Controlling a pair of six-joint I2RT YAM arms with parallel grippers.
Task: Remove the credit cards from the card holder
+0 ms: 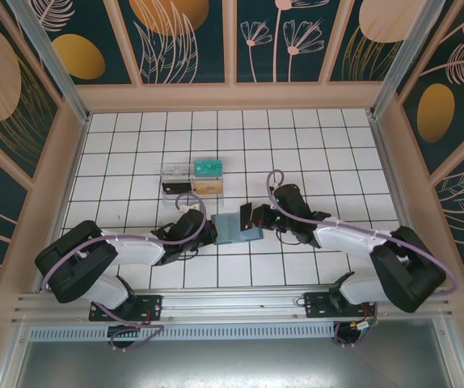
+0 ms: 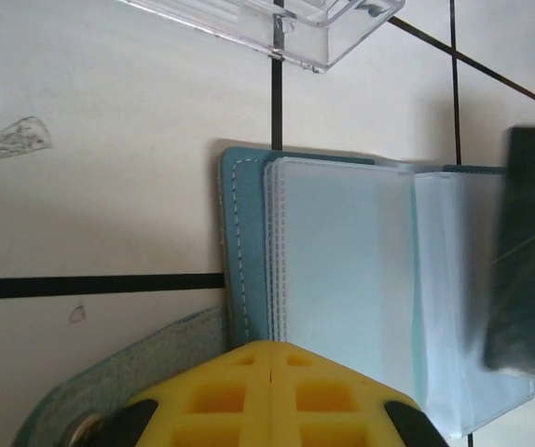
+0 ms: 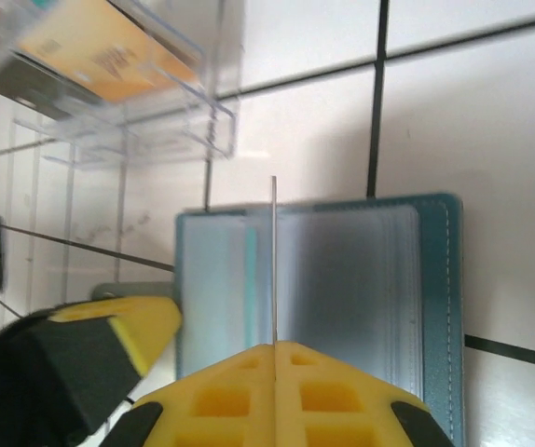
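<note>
The slate-blue card holder lies open on the tiles, its clear sleeves facing up. My left gripper is shut, with its tips resting on the holder's left edge beside the snap strap. My right gripper is shut on a dark credit card, held just above the holder's right half. In the right wrist view that card shows edge-on as a thin line. Teal, orange and black cards lie in a clear box.
The clear plastic box sits one tile behind the holder. Wooden walls ring the white tiled floor. The left gripper's yellow finger stands close beside my right gripper.
</note>
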